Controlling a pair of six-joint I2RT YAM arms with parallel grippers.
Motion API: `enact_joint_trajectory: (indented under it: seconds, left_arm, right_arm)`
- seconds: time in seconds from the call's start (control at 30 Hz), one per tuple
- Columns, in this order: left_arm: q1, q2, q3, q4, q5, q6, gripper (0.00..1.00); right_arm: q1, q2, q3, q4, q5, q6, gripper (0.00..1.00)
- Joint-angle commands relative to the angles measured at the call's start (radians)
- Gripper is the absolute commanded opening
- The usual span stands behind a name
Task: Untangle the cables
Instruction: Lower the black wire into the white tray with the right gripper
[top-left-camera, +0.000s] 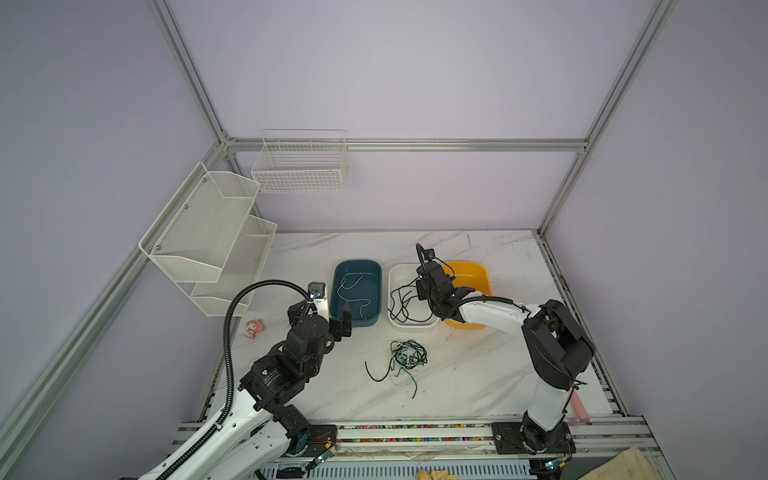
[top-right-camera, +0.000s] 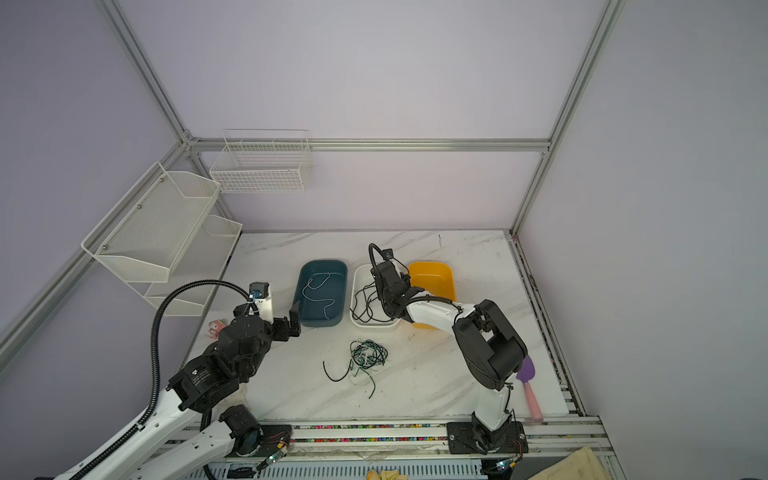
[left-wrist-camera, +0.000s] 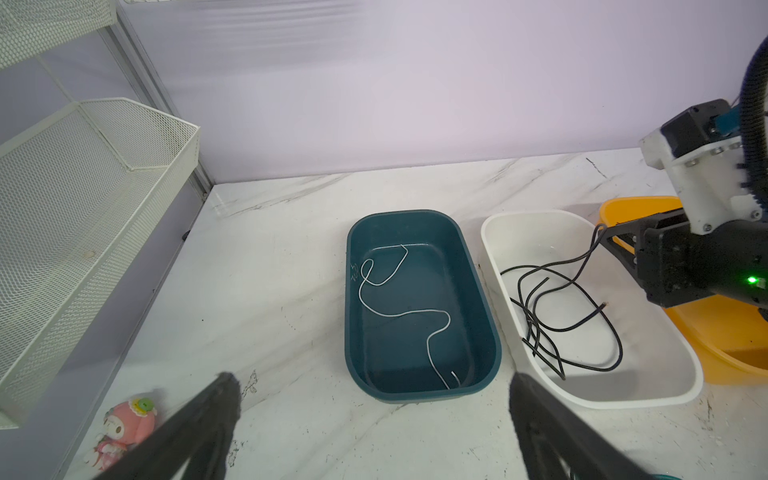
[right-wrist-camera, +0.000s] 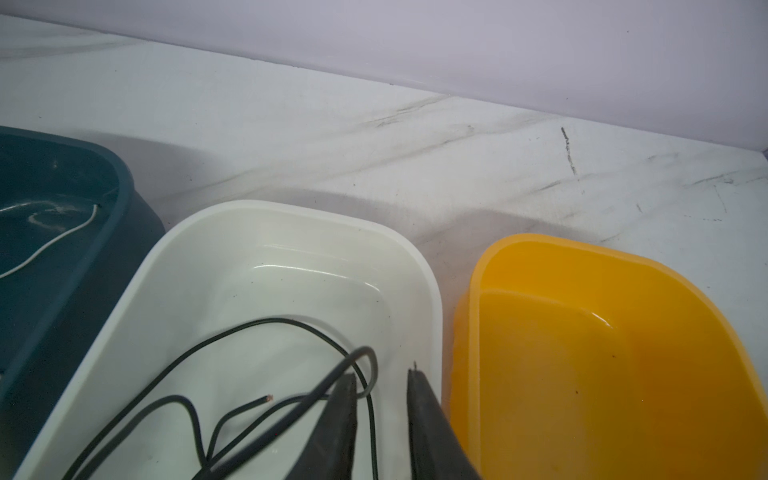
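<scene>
over the white bin (right-wrist-camera: 291, 208), the right gripper (right-wrist-camera: 382, 374) has its jaws a little apart, with bare bin floor showing in the gap. a loop of the black cable (right-wrist-camera: 270, 319) curls past one fingertip. i cannot tell whether it rests on that finger, but nothing is pinched between the two. the left gripper (top-left-camera: 340, 326) hangs wide open and empty just by the near end of the blue bin (top-left-camera: 357, 262), which holds a white cable (top-left-camera: 353, 291). the rest of the cables, a knot (top-left-camera: 408, 355) of black, white and dark green, lies on the table (top-left-camera: 478, 374) on the near side of the bins, roughly in front of the white one and between the two arms. neither gripper looks plainly nearer. the loose black tail (top-left-camera: 376, 376) curves out toward the left arm's side and a green tail (top-left-camera: 414, 386) points to the near edge, so the free left gripper seems better placed for the next pull.
</scene>
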Motion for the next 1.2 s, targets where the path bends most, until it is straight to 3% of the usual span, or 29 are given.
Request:
enact_joint_trajectory:
  seconds: [0.0, 0.23, 0.53, 0.8, 1.17]
  left_arm:
    - [0.003, 0.0, -0.035, 0.037, 0.008, 0.019, 1.0]
    - [0.003, 0.002, -0.032, 0.035, 0.013, 0.019, 1.0]
    - [0.003, -0.002, -0.031, 0.034, 0.014, 0.018, 1.0]
    - [0.004, 0.003, -0.03, 0.032, 0.019, 0.019, 1.0]
    - [0.003, -0.002, -0.034, 0.034, 0.012, 0.019, 1.0]
  right_arm:
    - [0.0, -0.047, -0.034, -0.03, -0.028, 0.028, 0.29]
    - [0.0, -0.135, -0.06, -0.029, -0.093, 0.054, 0.3]
    - [0.0, -0.213, -0.075, -0.004, -0.313, 0.151, 0.36]
    - [0.0, -0.143, -0.053, 0.096, -0.471, 0.262, 0.38]
    - [-0.001, -0.033, -0.133, 0.215, -0.51, 0.358, 0.37]
